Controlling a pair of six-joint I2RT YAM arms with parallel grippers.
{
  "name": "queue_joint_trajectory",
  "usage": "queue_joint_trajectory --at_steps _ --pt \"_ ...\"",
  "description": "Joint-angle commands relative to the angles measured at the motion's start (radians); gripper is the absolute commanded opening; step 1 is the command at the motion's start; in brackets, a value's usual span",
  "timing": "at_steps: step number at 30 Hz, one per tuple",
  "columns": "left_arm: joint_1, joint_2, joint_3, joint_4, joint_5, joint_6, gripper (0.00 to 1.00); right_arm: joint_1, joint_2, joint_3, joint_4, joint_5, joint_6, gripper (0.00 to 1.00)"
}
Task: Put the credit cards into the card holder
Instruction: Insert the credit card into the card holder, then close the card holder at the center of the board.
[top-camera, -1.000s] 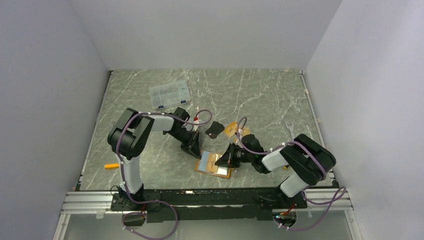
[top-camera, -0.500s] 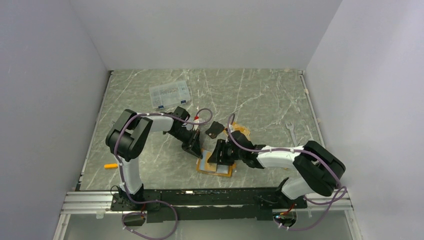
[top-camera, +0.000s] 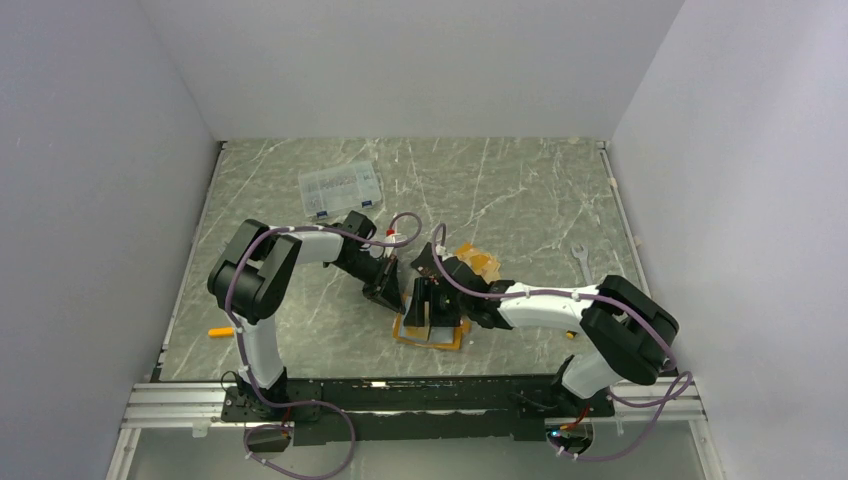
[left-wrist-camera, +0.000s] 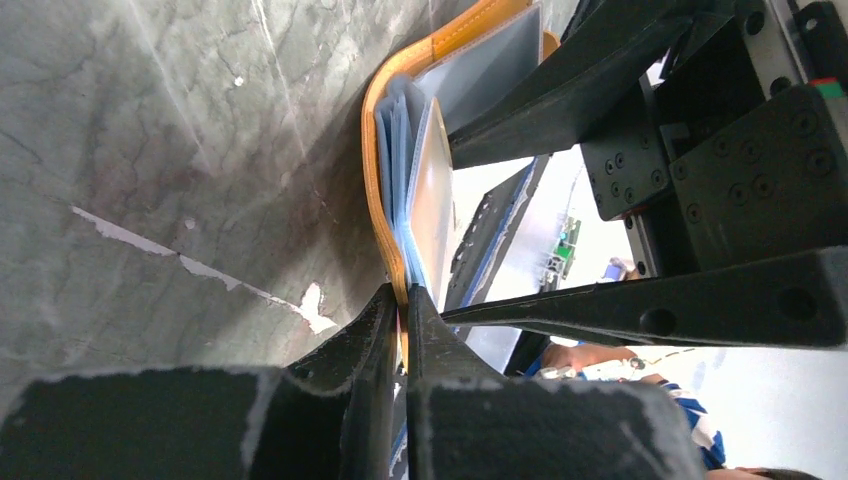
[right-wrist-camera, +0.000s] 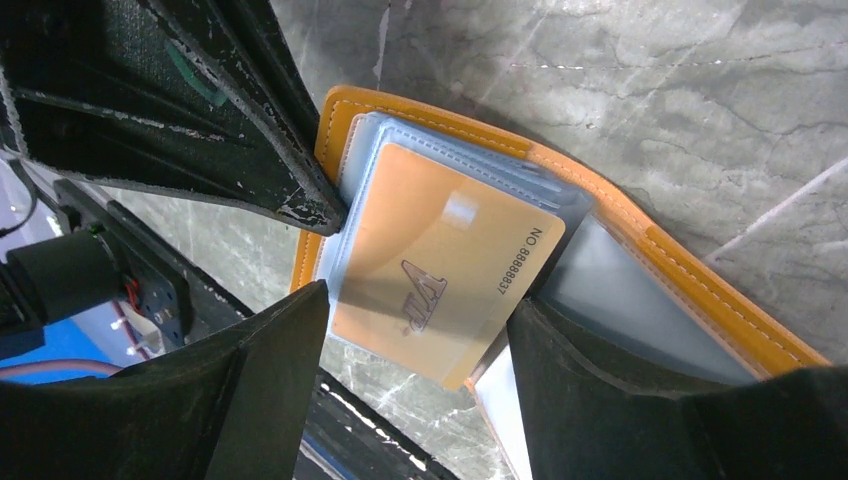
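Right wrist: right gripper (right-wrist-camera: 420, 305) part open around orange card (right-wrist-camera: 440, 270) angled into card holder (right-wrist-camera: 700, 270), left gripper (left-wrist-camera: 403, 300) pinching holder's rim.

My card holder (right-wrist-camera: 700, 275) looks like stitched orange leather, its pale-blue sleeves (right-wrist-camera: 600, 290) glossy plastic. The orange card (right-wrist-camera: 440, 265) is smooth and shiny. My right fingers (right-wrist-camera: 250, 400) are matt black and scuffed, and the table (right-wrist-camera: 700, 90) is veined like marble.

Legible markings: one card only.
Thin orange-tan rectangular plastic card (right-wrist-camera: 440, 280): "NO 88888837" printed along one short edge; the dark central logo cannot be read.
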Motion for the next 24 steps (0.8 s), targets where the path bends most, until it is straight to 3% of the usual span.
queue_joint_trajectory --at_steps 1,7,12,15,18,24 --pt "-0.005 -0.034 -0.006 0.064 0.109 -0.033 0.1 0.029 0.044 0.02 0.012 0.029 -0.069 0.68" --pt "-0.007 -0.05 0.019 0.054 0.131 -0.029 0.1 0.031 0.054 0.064 0.091 -0.033 -0.141 0.7" --pt "0.025 -0.059 0.119 -0.124 0.062 0.082 0.09 0.017 0.046 0.071 0.129 -0.095 -0.153 0.73" --pt "0.06 -0.065 0.129 -0.19 -0.017 0.13 0.06 -0.014 -0.007 0.039 0.122 -0.113 -0.147 0.75" --pt "0.078 -0.063 0.121 -0.21 -0.045 0.149 0.05 -0.044 -0.069 -0.003 0.102 -0.115 -0.134 0.81" --pt "0.077 -0.067 0.129 -0.223 -0.071 0.15 0.04 -0.081 -0.215 -0.069 0.023 -0.088 -0.12 0.83"
